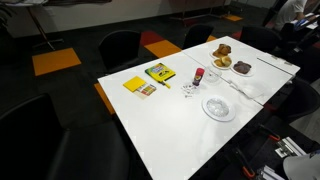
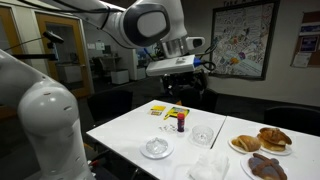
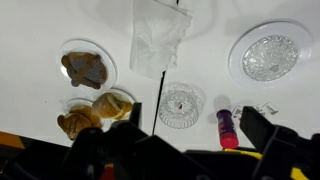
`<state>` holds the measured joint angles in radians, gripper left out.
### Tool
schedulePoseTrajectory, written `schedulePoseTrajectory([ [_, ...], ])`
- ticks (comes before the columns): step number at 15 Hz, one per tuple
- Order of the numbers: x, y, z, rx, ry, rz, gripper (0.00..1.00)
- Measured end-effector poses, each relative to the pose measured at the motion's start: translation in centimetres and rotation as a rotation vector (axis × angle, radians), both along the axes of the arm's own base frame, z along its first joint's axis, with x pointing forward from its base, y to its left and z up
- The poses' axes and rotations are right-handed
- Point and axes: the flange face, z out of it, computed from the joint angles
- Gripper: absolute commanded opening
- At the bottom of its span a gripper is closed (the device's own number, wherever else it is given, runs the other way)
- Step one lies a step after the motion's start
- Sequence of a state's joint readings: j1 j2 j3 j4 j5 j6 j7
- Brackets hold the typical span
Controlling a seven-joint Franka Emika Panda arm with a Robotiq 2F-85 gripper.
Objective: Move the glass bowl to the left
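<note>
hand [image 3: 189, 116] well above glass bowl [image 3: 181, 104]

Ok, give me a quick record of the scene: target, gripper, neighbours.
target: glass bowl, upright on the table, not gripped
gripper: gripper open, high above the table; the bowl sits between its fingers in the wrist view
nearest neighbour: red-capped bottle, beside the bowl, not touching it
also on table: wide glass dish, plastic bag, pastry plates
</note>
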<state>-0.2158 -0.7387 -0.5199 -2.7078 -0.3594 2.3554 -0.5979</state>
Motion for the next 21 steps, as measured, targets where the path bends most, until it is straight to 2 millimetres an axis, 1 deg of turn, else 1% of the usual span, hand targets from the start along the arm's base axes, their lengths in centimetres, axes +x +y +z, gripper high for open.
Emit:
schedulePoseTrajectory([
  [13, 0.1, -0.1, 0.0, 0.001, 0.002, -0.002, 1.0],
  [17, 0.7, 1.0, 0.3, -0.004, 0.002, -0.029, 1.0],
  [19, 0.9, 1.2, -0.1, 0.002, 0.011, -0.04, 1.0],
  [21, 1.0, 1.0, -0.8, 0.022, 0.022, -0.056, 1.0],
])
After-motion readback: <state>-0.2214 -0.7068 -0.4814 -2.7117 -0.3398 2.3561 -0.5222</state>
